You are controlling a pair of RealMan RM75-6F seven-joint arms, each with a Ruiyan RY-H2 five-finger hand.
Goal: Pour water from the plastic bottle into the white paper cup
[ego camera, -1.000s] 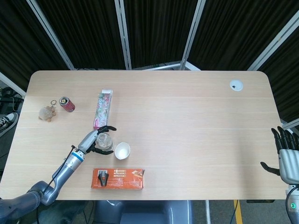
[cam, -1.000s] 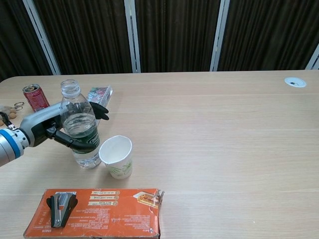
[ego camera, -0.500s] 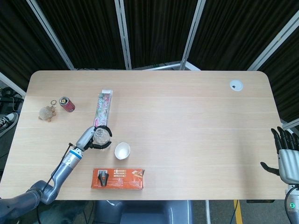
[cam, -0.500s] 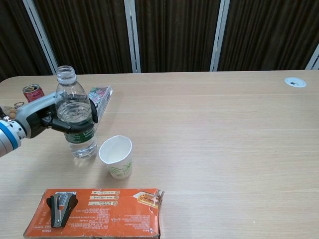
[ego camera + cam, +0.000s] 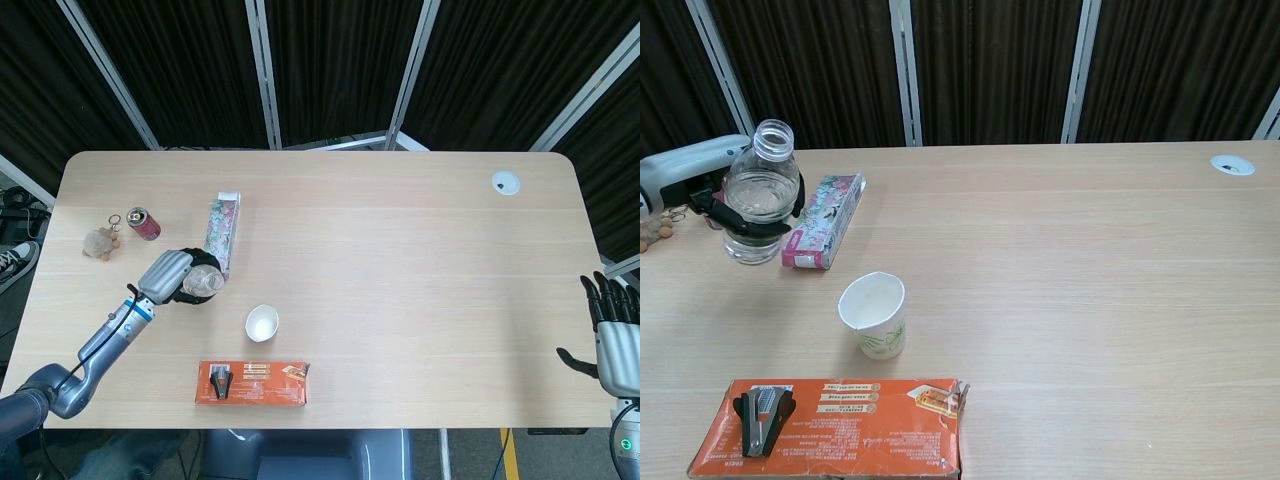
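Though the white paper cup (image 5: 873,314) w/ green print stays put near the tabletop's (image 5: 1090,300) front, behind the orange stapler pack (image 5: 830,426), the left hand (image 5: 695,172) gripping the clear uncapped plastic bottle (image 5: 759,194) has lifted it up and back, away from the cup, so pouring hasn't begun. Labels unreadable. Right hand (image 5: 612,335) spread, idle.
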